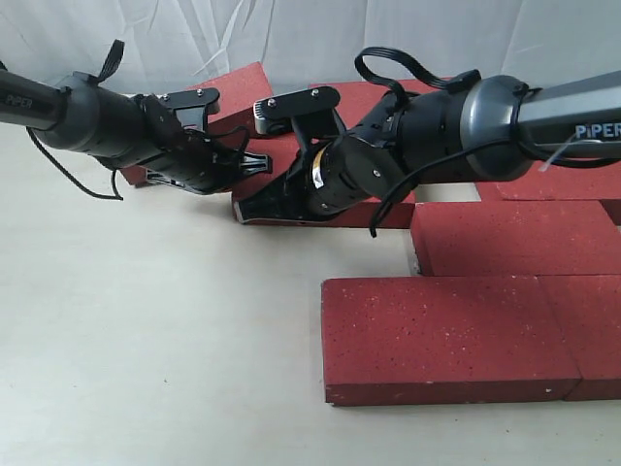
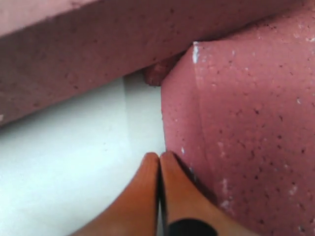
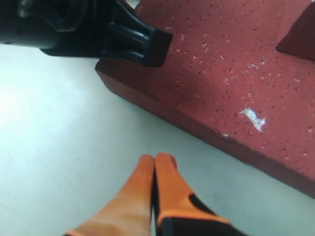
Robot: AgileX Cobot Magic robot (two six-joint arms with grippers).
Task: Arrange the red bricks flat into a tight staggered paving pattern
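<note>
Several dark red speckled bricks lie flat on the pale table. In the exterior view one long brick [image 1: 446,335] is at the front, a second [image 1: 594,330] butts against its right end, and another row [image 1: 514,238] lies behind them. A loose brick [image 1: 383,212] sits mostly hidden under my right arm. My left gripper [image 1: 262,163] is shut and empty, its orange fingertips [image 2: 170,162] against that brick's corner [image 2: 246,123]. My right gripper [image 1: 245,211] is shut and empty too, its tips [image 3: 156,160] low over bare table just off the brick's long edge [image 3: 221,64].
More red bricks lie at the back, one [image 1: 243,83] behind the left arm and one [image 1: 374,97] behind the right wrist. A white curtain [image 1: 310,34] closes the back. The two grippers stand close together; the left one's black body [image 3: 98,29] shows in the right wrist view.
</note>
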